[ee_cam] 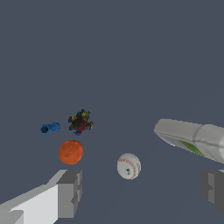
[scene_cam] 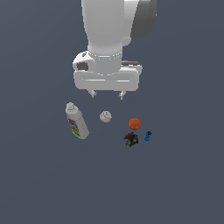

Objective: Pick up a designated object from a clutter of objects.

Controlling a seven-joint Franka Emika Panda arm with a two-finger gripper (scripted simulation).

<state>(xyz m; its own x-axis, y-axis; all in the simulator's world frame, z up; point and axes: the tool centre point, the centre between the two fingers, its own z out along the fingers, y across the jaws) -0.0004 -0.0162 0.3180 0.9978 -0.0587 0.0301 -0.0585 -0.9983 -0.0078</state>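
While the gripper (scene_cam: 106, 94) hovers with jaws released above the baseball (scene_cam: 105, 116), the blue piece (scene_cam: 147, 135) lies on the worktop (scene_cam: 183, 175) at its 4 o'clock, just beside the dark lump (scene_cam: 131, 139), which a sloppy descent could nudge or grab instead.

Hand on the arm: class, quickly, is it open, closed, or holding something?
Hand: open, fingers spread wide, holding nothing, above the white baseball.

On the worktop (scene_cam: 183, 175), the bottle (scene_cam: 77, 121) lies toward the exterior view's left, the baseball (scene_cam: 105, 116) beside it, then ball (scene_cam: 135, 124), lump (scene_cam: 131, 139) and cylinder (scene_cam: 147, 135) clustered rightward.
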